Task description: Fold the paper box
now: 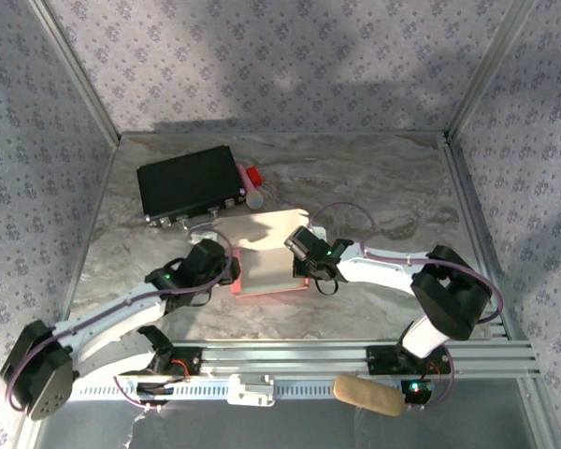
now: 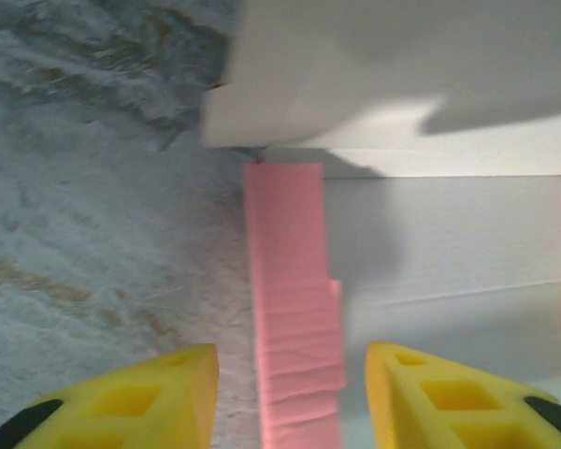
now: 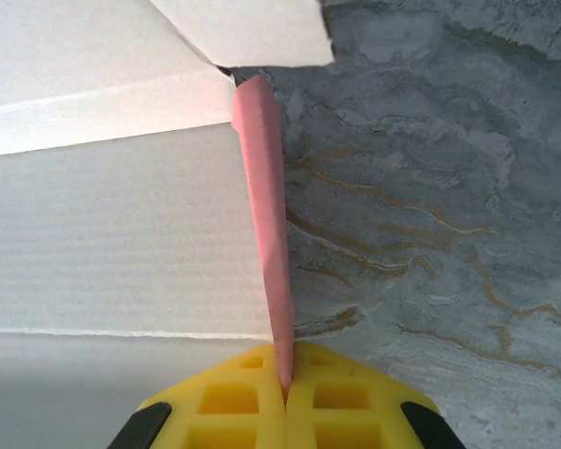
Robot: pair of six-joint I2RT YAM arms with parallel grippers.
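Grippers are working the two side flaps of the paper box (image 1: 262, 245), one arm at each side.
On the marbled table (image 1: 383, 187), with a black case (image 1: 189, 182) sitting well behind, the box is lying open, pale side up, between the arms. The right gripper (image 3: 285, 379) is pinching the right flap (image 3: 265, 215), which is standing on edge and running straight away from it. The left gripper (image 2: 290, 393) is hanging spread open astride the left flap (image 2: 290, 281), apparently not gripping it.
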